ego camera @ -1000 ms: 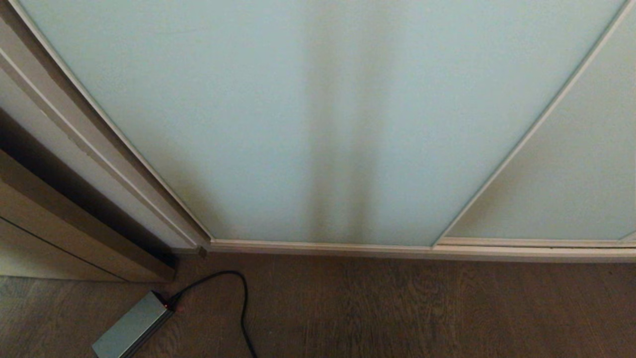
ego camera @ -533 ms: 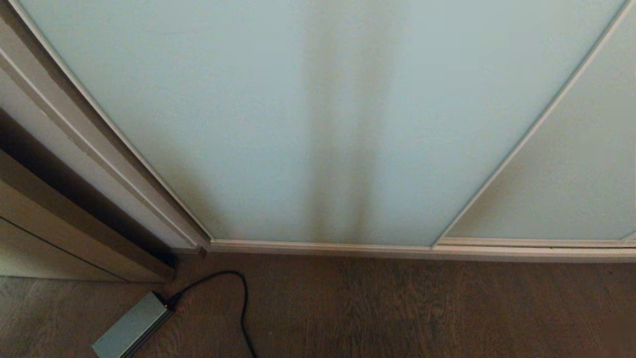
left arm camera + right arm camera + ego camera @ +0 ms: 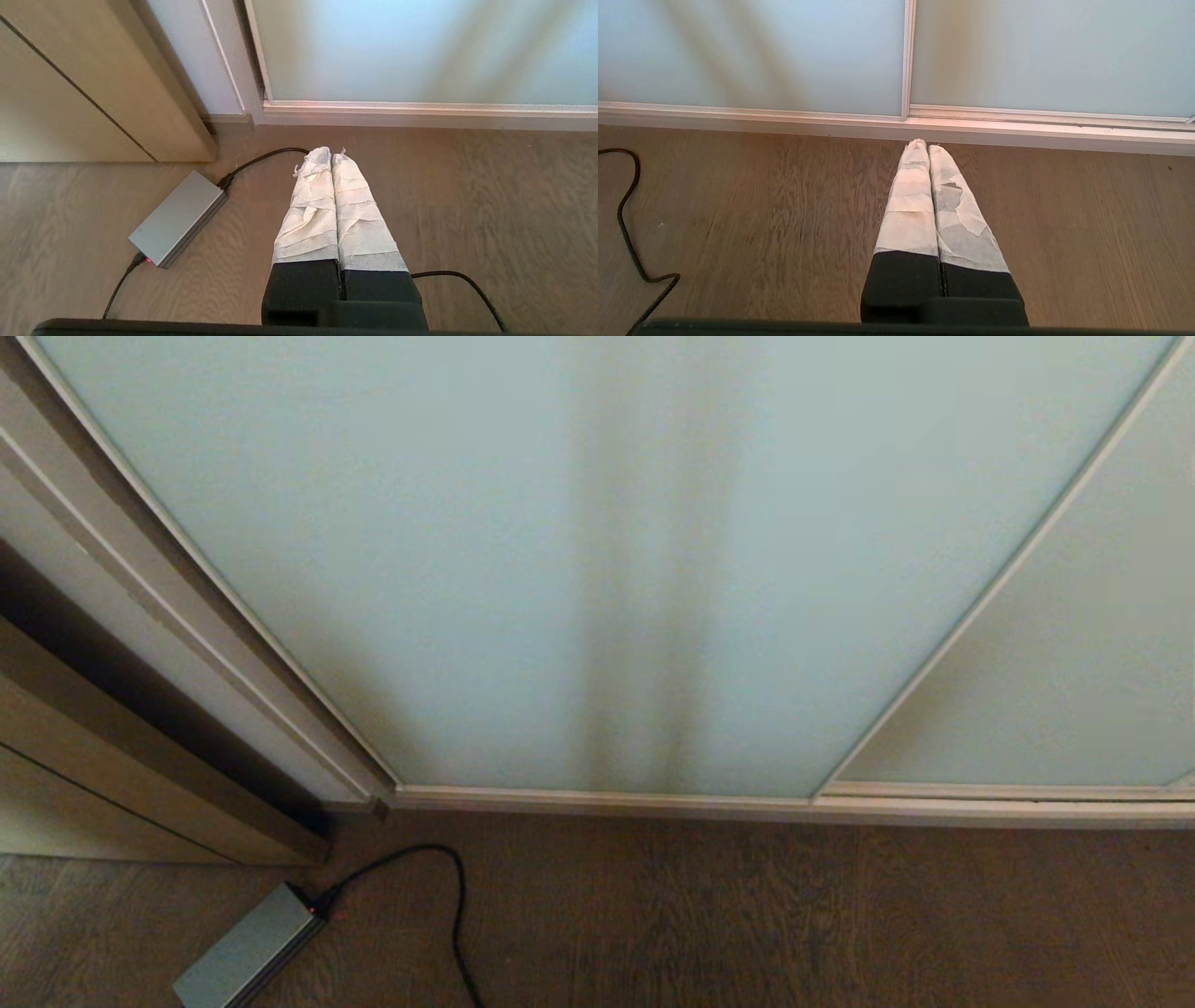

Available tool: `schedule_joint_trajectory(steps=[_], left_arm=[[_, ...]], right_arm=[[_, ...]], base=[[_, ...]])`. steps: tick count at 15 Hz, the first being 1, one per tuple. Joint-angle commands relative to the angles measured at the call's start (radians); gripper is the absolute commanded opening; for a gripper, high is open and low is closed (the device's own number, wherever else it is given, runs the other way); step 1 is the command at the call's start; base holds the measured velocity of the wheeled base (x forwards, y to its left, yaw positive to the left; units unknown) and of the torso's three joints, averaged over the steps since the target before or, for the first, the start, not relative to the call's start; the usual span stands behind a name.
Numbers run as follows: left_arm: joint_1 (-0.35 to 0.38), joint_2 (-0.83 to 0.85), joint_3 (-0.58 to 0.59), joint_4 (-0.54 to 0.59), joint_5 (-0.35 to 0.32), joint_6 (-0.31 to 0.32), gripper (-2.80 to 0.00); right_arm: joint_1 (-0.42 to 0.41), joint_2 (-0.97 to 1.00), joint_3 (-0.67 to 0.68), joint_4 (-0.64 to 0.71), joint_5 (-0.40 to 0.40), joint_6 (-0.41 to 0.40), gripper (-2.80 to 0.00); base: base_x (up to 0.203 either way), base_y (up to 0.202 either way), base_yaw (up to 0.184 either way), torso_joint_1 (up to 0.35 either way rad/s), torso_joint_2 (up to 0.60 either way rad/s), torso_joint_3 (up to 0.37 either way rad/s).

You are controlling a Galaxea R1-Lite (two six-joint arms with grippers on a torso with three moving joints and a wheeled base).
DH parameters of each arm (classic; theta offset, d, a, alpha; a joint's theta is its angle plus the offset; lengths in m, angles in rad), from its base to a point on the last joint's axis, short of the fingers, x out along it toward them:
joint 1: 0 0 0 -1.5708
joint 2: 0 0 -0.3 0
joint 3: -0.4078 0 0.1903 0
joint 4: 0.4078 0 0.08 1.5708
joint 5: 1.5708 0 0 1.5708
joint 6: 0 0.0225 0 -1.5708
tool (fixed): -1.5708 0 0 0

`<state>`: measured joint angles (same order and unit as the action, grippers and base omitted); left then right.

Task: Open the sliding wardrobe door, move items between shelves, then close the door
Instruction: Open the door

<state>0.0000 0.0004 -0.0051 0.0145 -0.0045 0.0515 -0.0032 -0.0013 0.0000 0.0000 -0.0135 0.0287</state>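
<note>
Wardrobe door point(image 3: 523, 569) is staying fully closed; left claw point(image 3: 326, 156) and right claw point(image 3: 927, 145) are hanging pressed together, empty, near its bottom rail, so opening is pending.

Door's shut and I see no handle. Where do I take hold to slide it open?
Probably the door's left frame edge, approached from the left with the left end effector. The glass is flat, and this panel sits in front of the right panel.

The right gripper point(image 3: 927, 145), its tape-wrapped fingers point(image 3: 910, 210) pressed together, is seen low over the wooden floor point(image 3: 1087, 224) near the closed sliding wardrobe door point(image 3: 752, 51), with a black cable point(image 3: 626, 219) lying aside.
</note>
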Motion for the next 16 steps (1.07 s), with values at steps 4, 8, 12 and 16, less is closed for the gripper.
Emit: schedule_joint_trajectory(steps=[4, 8, 12, 16], left_arm=[[0.001, 0.143, -0.260, -0.010, 0.079, 0.001, -2.80], [0.000, 0.451, -0.551, -0.075, 0.268, -0.020, -2.80], [0.001, 0.841, -0.802, -0.342, 0.478, -0.033, -2.80], [0.014, 1.136, -1.022, -0.568, 0.591, -0.040, -2.80]], right_arm=[[0.000, 0.001, 0.001, 0.000, 0.000, 0.000, -2.80], [0.000, 0.001, 0.001, 0.000, 0.000, 0.000, -2.80], [0.000, 0.001, 0.002, 0.000, 0.000, 0.000, -2.80], [0.000, 0.001, 0.000, 0.000, 0.000, 0.000, -2.80]], base=[[0.000, 0.000, 0.000, 0.000, 0.00, 0.000], [0.000, 0.000, 0.000, 0.000, 0.00, 0.000], [0.000, 0.000, 0.000, 0.000, 0.00, 0.000], [0.000, 0.000, 0.000, 0.000, 0.00, 0.000]])
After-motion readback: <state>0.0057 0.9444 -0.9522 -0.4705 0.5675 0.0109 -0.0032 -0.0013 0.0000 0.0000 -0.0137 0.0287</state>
